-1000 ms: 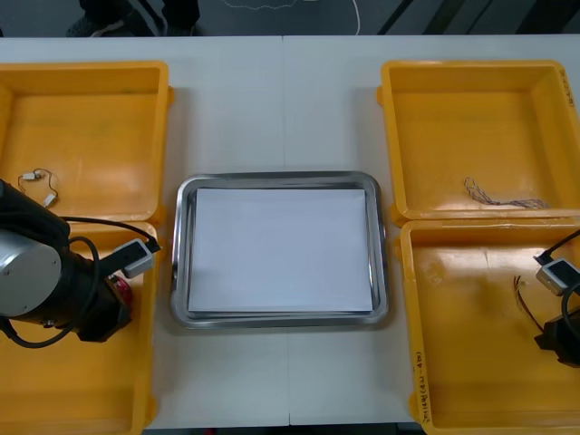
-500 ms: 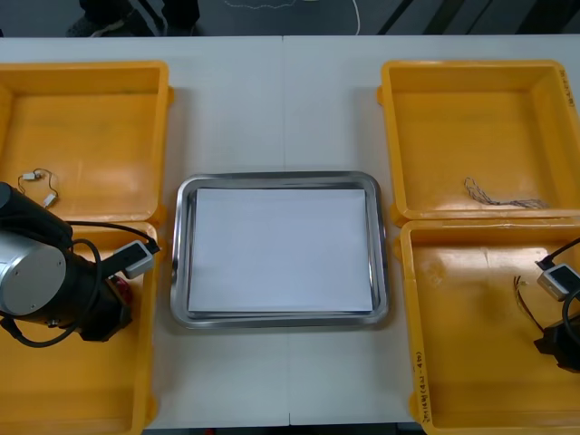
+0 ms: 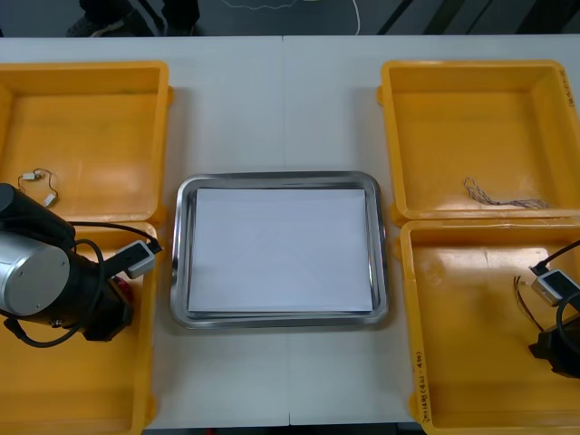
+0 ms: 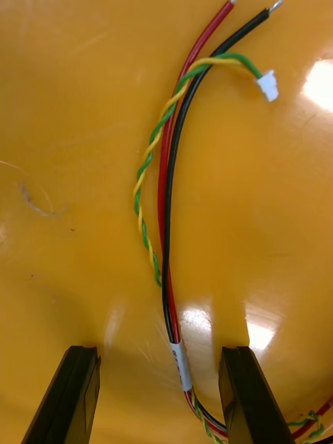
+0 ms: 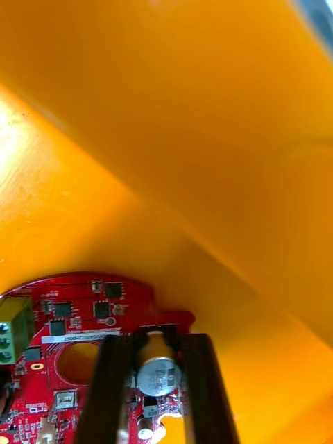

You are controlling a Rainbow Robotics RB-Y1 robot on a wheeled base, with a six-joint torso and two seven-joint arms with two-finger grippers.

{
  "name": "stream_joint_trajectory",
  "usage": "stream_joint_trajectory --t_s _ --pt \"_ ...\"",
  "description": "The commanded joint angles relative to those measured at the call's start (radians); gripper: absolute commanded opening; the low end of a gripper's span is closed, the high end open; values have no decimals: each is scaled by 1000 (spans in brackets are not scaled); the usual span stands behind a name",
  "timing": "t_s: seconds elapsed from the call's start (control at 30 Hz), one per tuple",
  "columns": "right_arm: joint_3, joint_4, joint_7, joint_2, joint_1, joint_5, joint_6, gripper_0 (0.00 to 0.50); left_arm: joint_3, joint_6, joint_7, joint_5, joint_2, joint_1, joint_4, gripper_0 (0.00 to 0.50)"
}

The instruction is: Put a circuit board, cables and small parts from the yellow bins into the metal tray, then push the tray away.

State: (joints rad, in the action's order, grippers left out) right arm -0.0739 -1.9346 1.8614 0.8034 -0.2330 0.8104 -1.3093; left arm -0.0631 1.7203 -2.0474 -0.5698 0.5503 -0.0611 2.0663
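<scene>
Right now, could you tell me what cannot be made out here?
Board: cut by the left wrist view's edge, partly behind the left pincer; mostly under the arm in front view.
Cables: cut by the right wrist view's edge at the right pincer.
Wires in far right bin: too small to identify, front view.

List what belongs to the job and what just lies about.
Job: red circuit board, left gripper closing on it; red, black and green-yellow cables, straddled by open right gripper; metal tray; yellow bins.
Lying about: thin cable, far right bin; small cable, far left bin.
</scene>
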Motion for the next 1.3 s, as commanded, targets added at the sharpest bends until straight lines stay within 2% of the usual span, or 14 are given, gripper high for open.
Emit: stream_joint_trajectory --t_s 0.03,0.2,0.57,0.6,0.63,0.67,0.7,0.73,0.77,1.13,1.3 --pt "11 0 45 -4 -26 -13 9 500 -12 -10 -142 10 -17 26 9 109" --pt "14 34 53 -6 -23 -11 50 500 -8 -8 -140 10 -17 26 9 2" --pt "17 36 55 -6 -20 -14 53 500 55 30 -145 -9 -17 29 26 0" --pt "17 36 53 -6 -20 -14 53 426 66 44 -145 -12 -17 29 37 0" --pt "17 36 53 -6 -19 -14 53 301 77 56 -145 -15 -17 29 47 0" --pt "17 37 53 -4 -19 -14 51 234 85 62 -145 -16 -17 29 52 0" --pt "17 37 50 -4 -19 -14 53 118 94 74 -145 -21 -17 29 61 0" --pt "17 37 50 -4 -19 -13 53 36 103 85 -145 -22 -17 29 70 0" --pt "17 37 51 -6 -19 -11 53 6 108 91 -145 -24 -17 30 75 0" --pt "5 36 55 -4 0 -2 45 0 216 139 -142 -42 -17 83 132 0" --pt "-37 16 42 -4 35 13 -39 0 275 117 -148 -50 -17 144 132 0"
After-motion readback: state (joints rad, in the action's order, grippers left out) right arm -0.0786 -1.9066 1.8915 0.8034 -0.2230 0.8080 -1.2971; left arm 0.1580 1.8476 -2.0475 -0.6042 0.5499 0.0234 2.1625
